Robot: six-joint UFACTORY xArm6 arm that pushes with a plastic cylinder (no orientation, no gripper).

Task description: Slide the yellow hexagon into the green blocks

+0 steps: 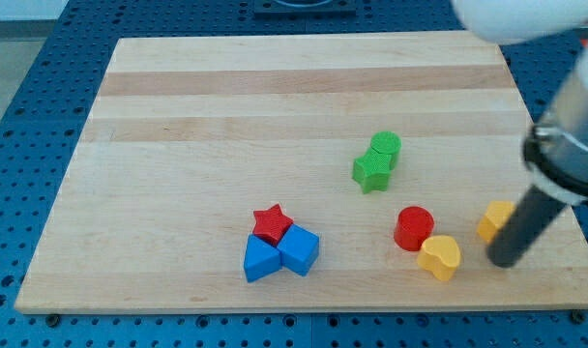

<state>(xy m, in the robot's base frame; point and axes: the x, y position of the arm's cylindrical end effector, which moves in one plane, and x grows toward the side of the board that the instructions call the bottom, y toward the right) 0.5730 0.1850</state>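
Observation:
The yellow hexagon (pixel 494 219) lies near the board's right edge, partly hidden behind my rod. My tip (pixel 503 261) rests on the board just below and right of the hexagon, close to or touching it. The two green blocks sit together near the board's middle: a green cylinder (pixel 386 146) with a green star (pixel 371 172) touching it on its lower left. They lie well to the upper left of the hexagon.
A red cylinder (pixel 413 228) and a yellow heart (pixel 439 256) lie just left of the hexagon. A red star (pixel 272 223), a blue block (pixel 300 249) and a second blue block (pixel 261 259) cluster at the lower middle. The board's right edge (pixel 565 242) is near my tip.

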